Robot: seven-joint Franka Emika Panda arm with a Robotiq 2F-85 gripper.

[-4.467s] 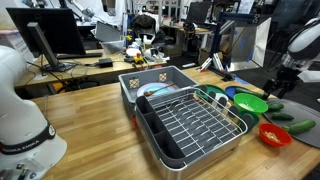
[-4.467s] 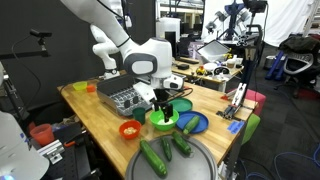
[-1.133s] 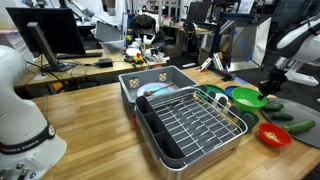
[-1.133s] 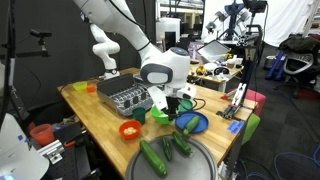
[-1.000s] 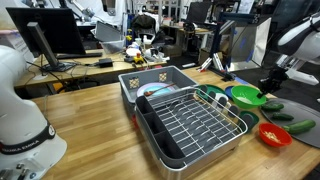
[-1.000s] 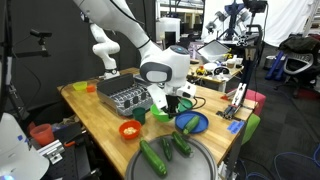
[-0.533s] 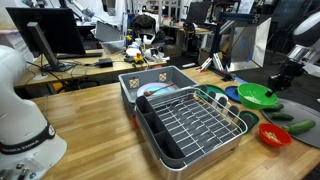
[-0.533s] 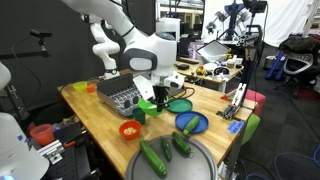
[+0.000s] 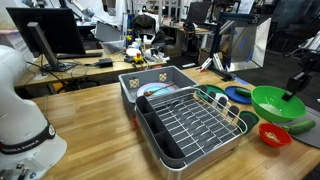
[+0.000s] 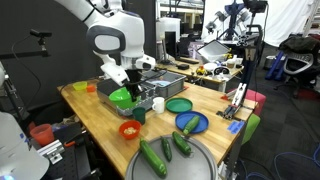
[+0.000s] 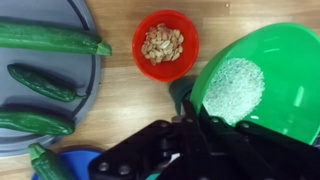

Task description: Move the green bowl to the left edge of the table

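My gripper (image 11: pixel 192 111) is shut on the rim of the green bowl (image 11: pixel 272 78), which hangs tilted in the air. In both exterior views the green bowl (image 9: pixel 272 102) (image 10: pixel 121 97) is held above the wooden table (image 9: pixel 90 118) (image 10: pixel 92 115), with the gripper (image 9: pixel 293 88) (image 10: pixel 130 87) at its edge. In the wrist view the bowl's pale inside faces the camera. Below it on the table sits the small red bowl (image 11: pixel 163 44) with seeds in it.
A grey dish rack (image 9: pixel 185 122) (image 10: pixel 152 92) fills the table's middle. The red bowl (image 9: pixel 273 133) (image 10: pixel 130 129), a blue dish (image 9: pixel 238 95) (image 10: pixel 192 122), a flat green plate (image 10: pixel 178 105) and a grey round tray (image 10: pixel 188 163) with cucumbers (image 11: pixel 50 38) (image 10: pixel 158 152) lie nearby.
The gripper has lifted the green bowl from beside the blue dish and carried it a short way, still near the red bowl. The other dishes stayed put.
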